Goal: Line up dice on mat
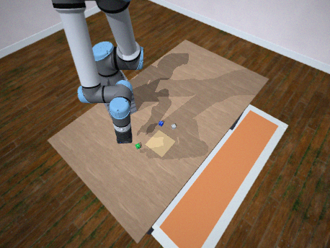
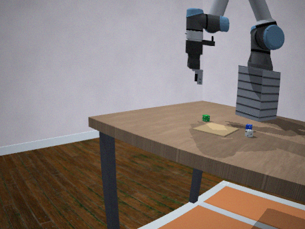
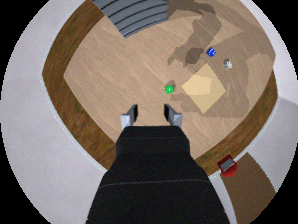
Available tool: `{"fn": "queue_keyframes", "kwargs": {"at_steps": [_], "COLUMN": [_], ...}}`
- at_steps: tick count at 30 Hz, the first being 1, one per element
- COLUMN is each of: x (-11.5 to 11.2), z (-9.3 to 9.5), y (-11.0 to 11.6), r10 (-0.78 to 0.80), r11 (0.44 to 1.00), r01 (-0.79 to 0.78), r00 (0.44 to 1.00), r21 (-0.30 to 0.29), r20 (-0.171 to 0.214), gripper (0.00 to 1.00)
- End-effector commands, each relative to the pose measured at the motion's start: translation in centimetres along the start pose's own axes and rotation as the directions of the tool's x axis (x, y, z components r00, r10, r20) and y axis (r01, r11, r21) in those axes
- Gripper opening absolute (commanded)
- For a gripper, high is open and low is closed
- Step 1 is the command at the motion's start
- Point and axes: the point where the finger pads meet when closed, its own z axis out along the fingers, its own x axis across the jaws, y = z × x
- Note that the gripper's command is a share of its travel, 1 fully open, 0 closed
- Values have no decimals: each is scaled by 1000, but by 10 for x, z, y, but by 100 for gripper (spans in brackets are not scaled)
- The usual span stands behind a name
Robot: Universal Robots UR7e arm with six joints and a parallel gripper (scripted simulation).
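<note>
From where I'm standing, the desk point(image 1: 108, 166) point(image 2: 160, 123) point(image 3: 100, 75) is the biggest thing here, with a white-bordered orange panel point(image 1: 216, 180) point(image 2: 246, 196) along one long edge. The grey arm point(image 1: 77, 47) point(image 2: 261, 40) with blue caps rises from a ribbed pedestal point(image 1: 132, 107) point(image 2: 258, 96) point(image 3: 142, 17) by the opposite long edge. Its hand point(image 1: 124, 138) point(image 2: 198, 81) point(image 3: 150, 109) hangs well above the desk, fingers spread apart, gripping nothing.

The pale yellow mat point(image 1: 160, 143) point(image 2: 216, 129) point(image 3: 203, 88) lies flat between the long edges. All three dice sit off it, on the desk. The green die point(image 1: 137, 145) point(image 2: 206, 118) point(image 3: 169, 89) is just beside the mat, toward the corner left of the pedestal in the top view. The blue die point(image 1: 161, 123) point(image 2: 249, 126) point(image 3: 211, 52) and the white die point(image 1: 174, 126) point(image 2: 249, 133) point(image 3: 228, 64) sit near each other, apart, on the mat's opposite side; the white one is closer to the panel's edge. Their numbers are too small for me to read.
</note>
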Motion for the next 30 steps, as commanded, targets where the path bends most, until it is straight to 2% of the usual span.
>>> {"fn": "queue_keyframes", "kwargs": {"at_steps": [1, 4, 30], "x": [43, 49, 48], "z": [6, 7, 10], "y": [-36, -42, -42], "r10": [43, 48, 50], "r11": [999, 999, 999], "r01": [-43, -48, -49], "r00": [992, 991, 990], "r21": [2, 5, 8], "r20": [-115, -128, -128], "gripper": [100, 100, 100]}}
